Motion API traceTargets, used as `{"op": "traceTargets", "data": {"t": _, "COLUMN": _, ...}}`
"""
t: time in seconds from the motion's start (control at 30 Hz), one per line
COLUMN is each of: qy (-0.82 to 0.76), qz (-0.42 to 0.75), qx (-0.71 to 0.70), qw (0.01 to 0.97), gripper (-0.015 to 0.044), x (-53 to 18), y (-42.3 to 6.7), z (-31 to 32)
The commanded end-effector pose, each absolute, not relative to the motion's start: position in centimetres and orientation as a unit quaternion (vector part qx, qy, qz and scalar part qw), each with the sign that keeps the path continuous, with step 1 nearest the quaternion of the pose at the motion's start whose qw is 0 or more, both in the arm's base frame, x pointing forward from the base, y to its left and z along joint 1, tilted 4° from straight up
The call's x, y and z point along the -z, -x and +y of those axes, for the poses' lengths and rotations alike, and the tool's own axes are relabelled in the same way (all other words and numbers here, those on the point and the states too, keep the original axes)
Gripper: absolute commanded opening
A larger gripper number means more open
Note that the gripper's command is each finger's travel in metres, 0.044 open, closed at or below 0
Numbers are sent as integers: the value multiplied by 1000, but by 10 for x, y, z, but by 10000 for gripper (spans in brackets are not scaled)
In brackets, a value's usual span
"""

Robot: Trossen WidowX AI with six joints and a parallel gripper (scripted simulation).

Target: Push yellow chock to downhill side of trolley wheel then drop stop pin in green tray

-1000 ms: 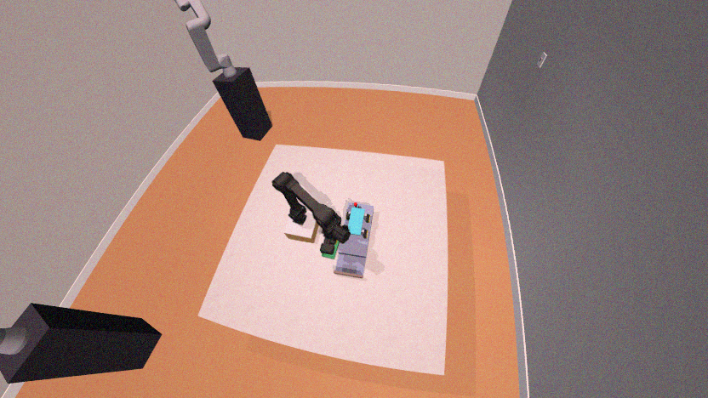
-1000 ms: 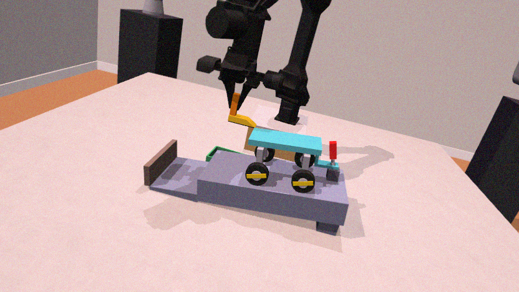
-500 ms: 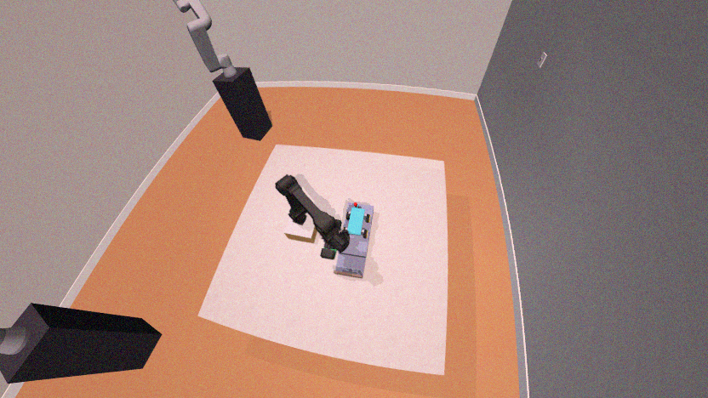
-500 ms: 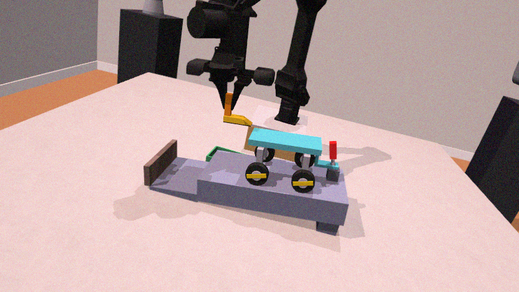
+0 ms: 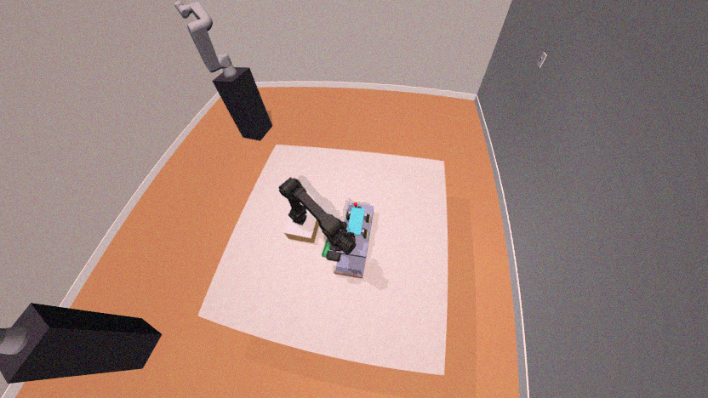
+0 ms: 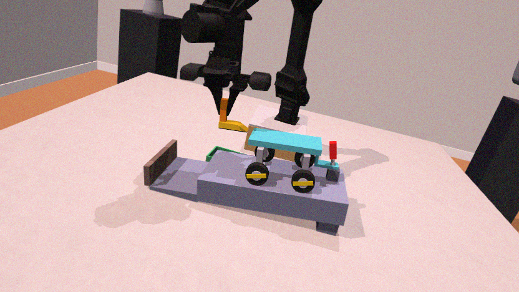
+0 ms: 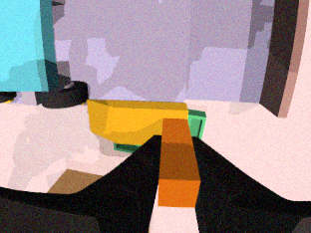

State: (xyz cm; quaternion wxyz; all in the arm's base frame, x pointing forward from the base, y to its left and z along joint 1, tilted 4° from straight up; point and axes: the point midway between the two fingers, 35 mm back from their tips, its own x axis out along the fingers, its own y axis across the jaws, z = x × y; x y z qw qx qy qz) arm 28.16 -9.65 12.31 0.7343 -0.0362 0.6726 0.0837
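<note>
Chock point(image 6: 231, 125) hangs in the air behind the ramp point(image 6: 254, 188), above the tray point(image 6: 214, 151), clear of the trolley point(image 6: 286, 142). Gripper point(image 6: 225, 98) is clenched on its orange handle point(image 6: 223, 107). All 4 wheels rest on the ramp; pin point(image 6: 332, 150) stands upright at the uphill end.
</note>
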Motion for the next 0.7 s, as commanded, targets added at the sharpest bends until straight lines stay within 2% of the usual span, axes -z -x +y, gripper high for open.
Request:
{"op": "traceTargets", "data": {"t": 0.0, "qy": 32, "qz": 676, "qx": -85, "qw": 731, "gripper": 0, "x": -111, "y": -283, "z": -95}}
{"op": "traceTargets", "data": {"t": 0.67, "qy": 31, "qz": 676, "qx": -85, "qw": 731, "gripper": 0, "x": -79, "y": -290, "z": -94}}
